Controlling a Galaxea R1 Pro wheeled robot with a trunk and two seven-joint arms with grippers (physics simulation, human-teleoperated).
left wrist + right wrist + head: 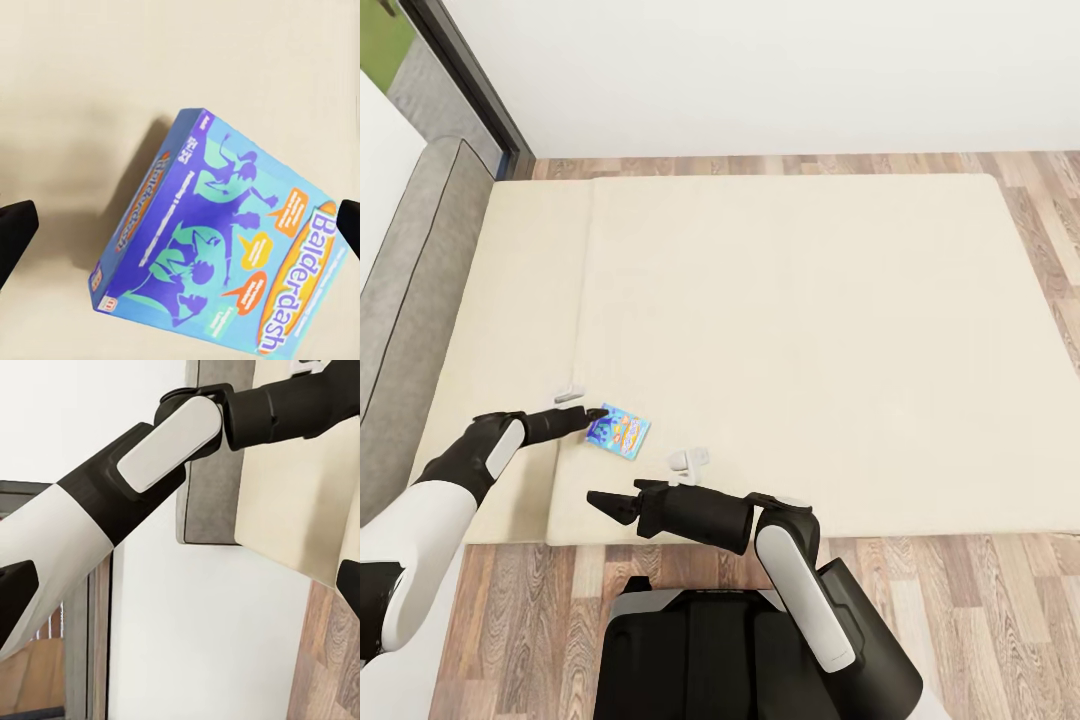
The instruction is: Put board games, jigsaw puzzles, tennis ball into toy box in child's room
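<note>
Our left gripper (596, 412) hangs over the blue board game (619, 431) near the bed (810, 300) edge, fingers apart. Our right gripper (598, 500) hovers apart too, fingers spread; mattress beyond lies open.

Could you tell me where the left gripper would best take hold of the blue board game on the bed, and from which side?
Probably across its two long edges, coming straight down from above. The blue board game lies flat, face up on the bed, so only its thin side walls offer opposing faces. The left gripper is open over the box, fingertips wide enough to straddle it.
</note>
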